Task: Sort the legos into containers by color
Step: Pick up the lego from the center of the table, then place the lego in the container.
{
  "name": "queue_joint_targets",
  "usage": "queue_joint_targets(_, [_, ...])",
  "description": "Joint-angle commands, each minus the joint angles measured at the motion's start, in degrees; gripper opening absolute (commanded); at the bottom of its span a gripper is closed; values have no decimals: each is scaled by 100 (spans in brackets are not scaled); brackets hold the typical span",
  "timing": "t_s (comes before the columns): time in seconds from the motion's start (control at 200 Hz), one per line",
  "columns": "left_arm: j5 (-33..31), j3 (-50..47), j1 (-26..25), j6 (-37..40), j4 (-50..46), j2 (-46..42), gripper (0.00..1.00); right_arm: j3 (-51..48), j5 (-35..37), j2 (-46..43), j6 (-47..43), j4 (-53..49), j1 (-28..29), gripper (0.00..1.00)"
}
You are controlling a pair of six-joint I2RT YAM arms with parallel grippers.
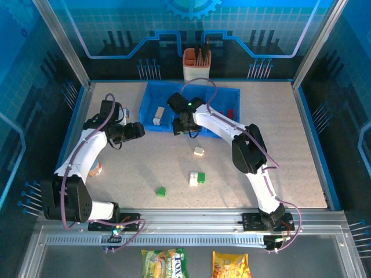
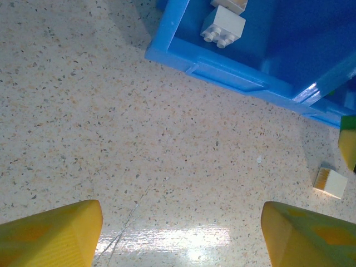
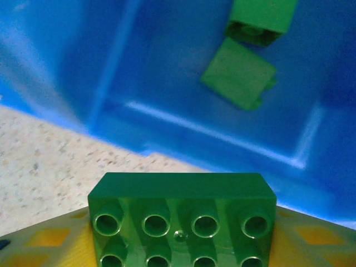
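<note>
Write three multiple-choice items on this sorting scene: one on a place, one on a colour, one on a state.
1. The white brick in the blue tray lies in which compartment? A left B middle C right
2. The brick in the right tool is: A red B green C white
3. The left tool is: A shut on a brick B open, empty C shut, empty

1 A, it sits at the tray's left end.
2 B, green studs show in its grip.
3 B, bare table shows between its jaws.
</note>
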Motion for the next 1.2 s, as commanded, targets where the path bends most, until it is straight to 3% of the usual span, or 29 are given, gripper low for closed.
queue_joint_targets(0.0, [4,-74,47,119,-25,4,76,-158,33,-278,-75,170,-194,65])
queue_joint_targets(0.505, [-58,-48,47,132,-43,110,76,-1074,148,-734,109,623,-862,66])
queue_joint_targets(1.196, [-49,-76,46,141,-63,78,76,-539,-242,-50,285,684,-932,72])
